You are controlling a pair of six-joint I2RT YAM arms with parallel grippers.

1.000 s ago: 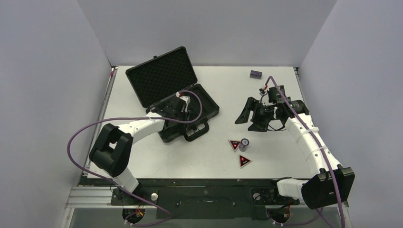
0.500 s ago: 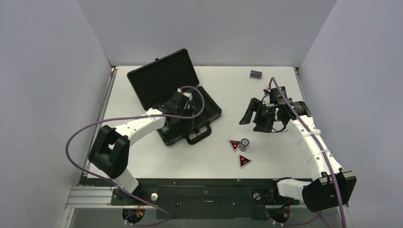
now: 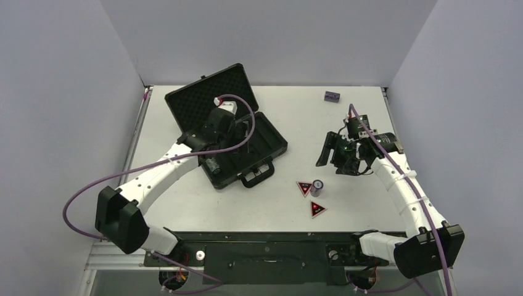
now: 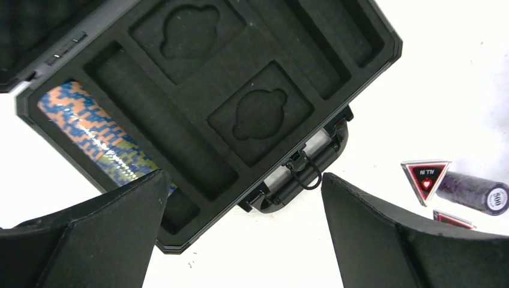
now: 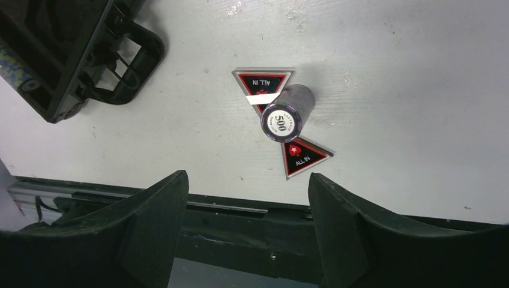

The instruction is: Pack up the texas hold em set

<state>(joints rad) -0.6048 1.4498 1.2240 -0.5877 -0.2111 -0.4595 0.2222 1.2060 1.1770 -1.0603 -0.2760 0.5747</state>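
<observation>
The black briefcase point(image 3: 271, 143) lies open at the table's back left, its lid point(image 3: 206, 98) raised. One multicoloured chip stack point(image 4: 90, 129) lies in a long foam slot point(image 3: 213, 164); the other slots point(image 4: 258, 114) show bare foam. My left gripper point(image 3: 243, 137) hovers open over the case point(image 4: 243, 180), holding nothing. Right of the case, a dark chip stack point(image 3: 317, 185) marked 500 point(image 5: 282, 117) stands on the table between two red-and-black triangular tokens point(image 3: 304, 188) point(image 3: 317, 209). My right gripper point(image 3: 333, 161) hangs open and empty just behind them point(image 5: 246, 177).
A small purple block point(image 3: 332, 96) sits at the back right of the table. The case's handle point(image 3: 256, 176) points toward the front. Grey walls close in the table on three sides. The black base rail point(image 3: 265, 237) runs along the near edge.
My left gripper opened wide and drew up and back from the case's front to above its middle. My right gripper shifted slightly right, still open.
</observation>
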